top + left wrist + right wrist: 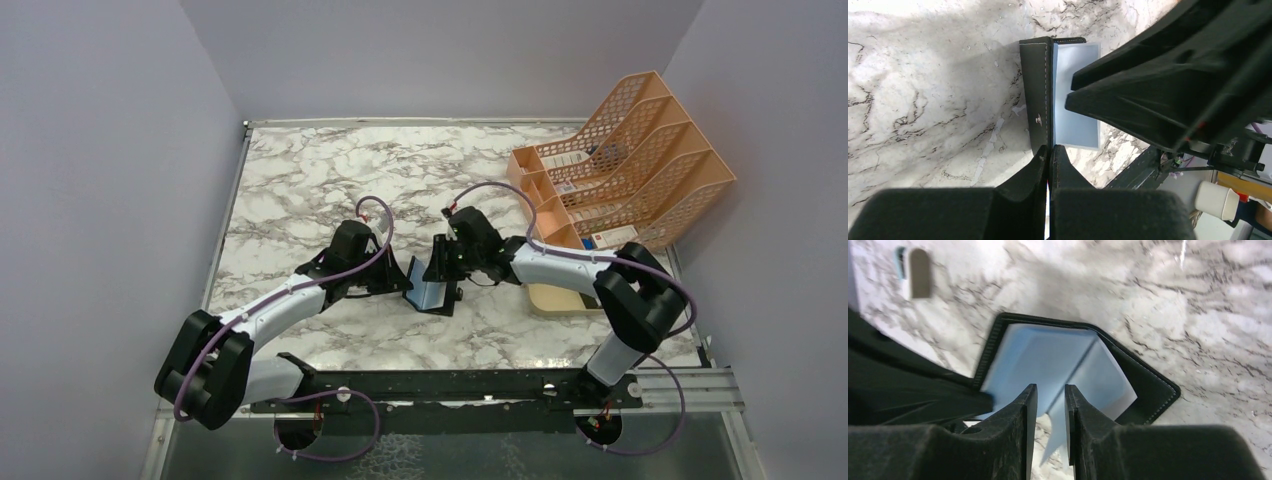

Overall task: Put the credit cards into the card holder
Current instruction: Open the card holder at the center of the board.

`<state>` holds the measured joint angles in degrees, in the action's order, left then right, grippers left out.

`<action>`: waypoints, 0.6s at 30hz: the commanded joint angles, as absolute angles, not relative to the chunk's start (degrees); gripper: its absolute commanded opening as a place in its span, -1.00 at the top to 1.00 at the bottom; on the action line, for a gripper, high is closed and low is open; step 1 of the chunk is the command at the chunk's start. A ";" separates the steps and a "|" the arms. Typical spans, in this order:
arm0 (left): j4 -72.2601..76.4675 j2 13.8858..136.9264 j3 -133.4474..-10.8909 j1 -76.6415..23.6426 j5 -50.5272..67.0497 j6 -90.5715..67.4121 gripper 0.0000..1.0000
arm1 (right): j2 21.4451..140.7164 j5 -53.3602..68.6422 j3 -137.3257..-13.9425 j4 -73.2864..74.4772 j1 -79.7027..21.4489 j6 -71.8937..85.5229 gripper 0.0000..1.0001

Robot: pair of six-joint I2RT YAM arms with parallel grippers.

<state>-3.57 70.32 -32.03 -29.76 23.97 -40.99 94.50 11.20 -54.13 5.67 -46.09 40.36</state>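
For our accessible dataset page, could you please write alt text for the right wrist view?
An open black card holder holds pale blue plastic sleeves above a marble table. The right end effector is close over them, fingers slightly apart, with a sleeve edge showing between them.

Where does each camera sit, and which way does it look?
Top: above and behind, looking down on the table; left arm and right arm show.
Left wrist: on the left arm, looking along the left gripper pinching the holder.
Right wrist: on the right arm, looking past the right gripper into the holder at the sleeves.
Shared: all three show holder and sleeves.
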 commanded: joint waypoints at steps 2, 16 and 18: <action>-3.45 68.17 -32.88 -30.00 24.15 -40.98 0.99 | 96.75 12.46 -51.42 3.90 -46.41 40.14 0.47; -2.64 68.20 -31.20 -30.03 24.86 -41.61 1.00 | 93.73 17.48 -47.39 -5.64 -46.40 48.74 -0.04; -2.42 67.84 -30.90 -29.99 24.75 -41.66 0.98 | 94.00 18.47 -47.44 -6.84 -46.41 49.80 -0.13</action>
<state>-3.95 69.43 -31.99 -29.76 24.01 -41.43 95.18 14.76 -48.10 -0.60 -46.09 45.36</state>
